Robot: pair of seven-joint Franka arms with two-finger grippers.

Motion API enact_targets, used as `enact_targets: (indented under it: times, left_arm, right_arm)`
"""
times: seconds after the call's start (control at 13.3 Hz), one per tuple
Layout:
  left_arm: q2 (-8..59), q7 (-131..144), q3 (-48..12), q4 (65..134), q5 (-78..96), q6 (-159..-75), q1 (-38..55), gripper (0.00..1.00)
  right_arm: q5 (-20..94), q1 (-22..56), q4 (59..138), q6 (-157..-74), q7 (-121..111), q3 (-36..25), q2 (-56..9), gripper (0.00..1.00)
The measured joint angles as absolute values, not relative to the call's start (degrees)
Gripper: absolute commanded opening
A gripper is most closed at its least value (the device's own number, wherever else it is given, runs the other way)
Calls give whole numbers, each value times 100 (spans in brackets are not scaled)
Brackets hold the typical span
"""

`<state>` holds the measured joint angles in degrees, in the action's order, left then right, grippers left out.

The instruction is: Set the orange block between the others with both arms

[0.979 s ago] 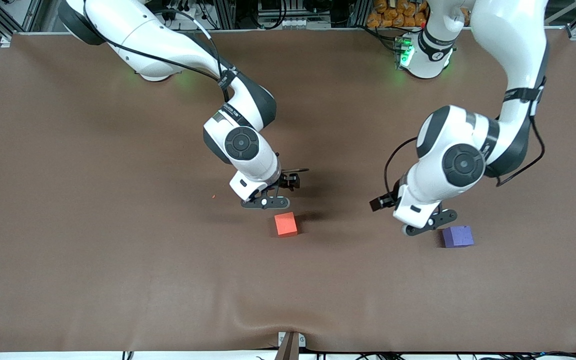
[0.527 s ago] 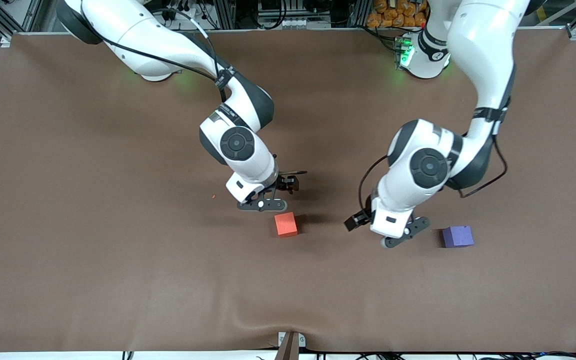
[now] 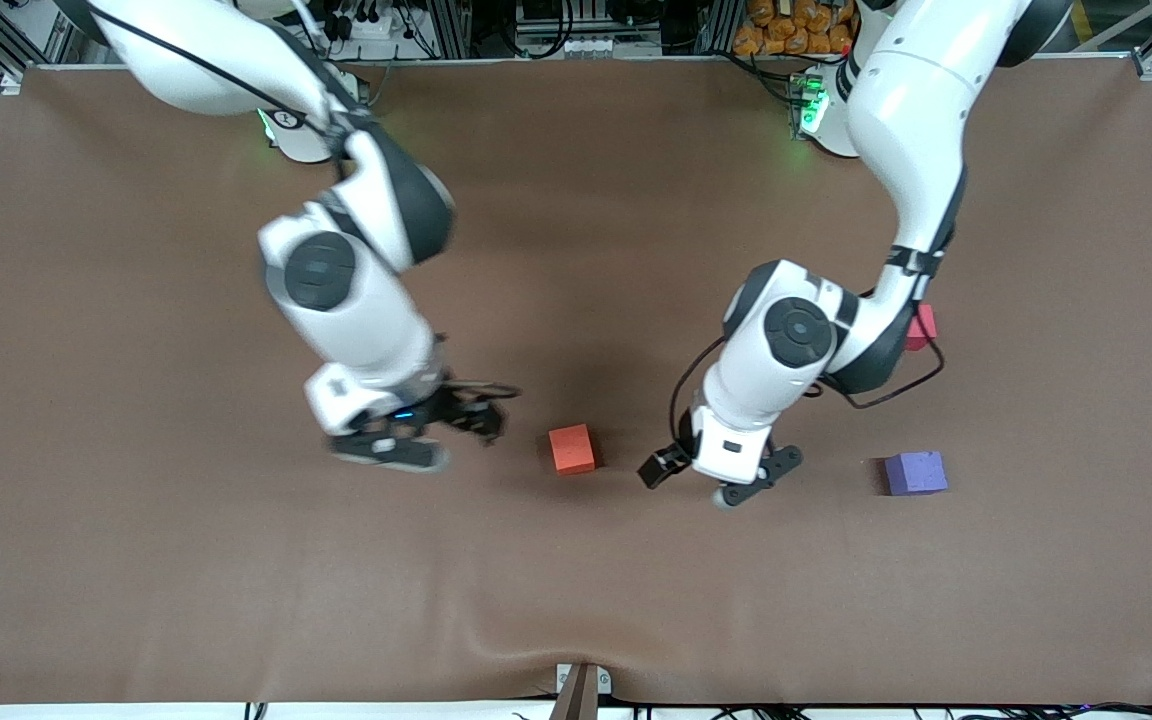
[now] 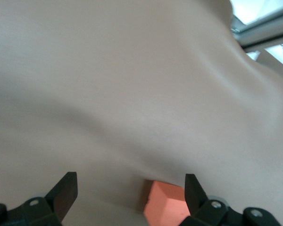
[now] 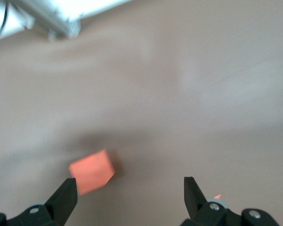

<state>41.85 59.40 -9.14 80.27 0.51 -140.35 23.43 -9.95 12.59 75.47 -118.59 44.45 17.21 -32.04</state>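
The left gripper's [image 4: 130, 190] fingers [image 4: 65, 187] stood wide apart with nothing between them, the orange block [image 3: 572, 448] showing just past one fingertip in the left wrist view. The right gripper's [image 5: 130, 190] fingers [image 5: 66, 190] were spread just as wide and equally empty. Taking twelve o'clock as the robots' bases in the front view, the orange block lay loose on the brown table [image 3: 136, 600] near its middle. The right gripper was at its nine o'clock and the left gripper at its three o'clock, neither touching it. A second before, the right gripper had hung close at the block's twelve o'clock. It had since swung off toward its own end of the table, opening wider. Meanwhile the left gripper had left the purple block [image 3: 915, 472] and come most of the way to the orange one. That looked like a handover, with the left arm probably next to pick it up. There were three blocks, one orange, one purple and one red [image 3: 923, 326]. The red one was half hidden by the left arm, at twelve o'clock of the purple. There were two arms, each with one gripper.
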Motion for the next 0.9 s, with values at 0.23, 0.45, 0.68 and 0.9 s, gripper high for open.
enact_targets:
  times: [0.23, 0.45, 0.68, 0.9]
  left_arm:
    - [4516, 5997, -118, 7966, 51, -14643, 3362, 100]
    - [4949, 6081, 910, 7707, 51, -14816, 4504, 100]
    - [5176, 6083, 1110, 7577, 51, -15149, 4777, 100]
    - [5273, 6052, 1118, 7546, 36, -15307, 4838, 100]
  right_arm:
    - [-1019, 652, 7542, -10993, 3725, 1526, -2852, 100]
    - [-1021, -39, 7530, -9624, 2362, 1432, -2382, 100]
    - [-1020, -428, 7544, -9336, 2084, 1376, -2120, 100]
    - [-1020, -414, 7546, -9341, 2058, 961, -1978, 100]
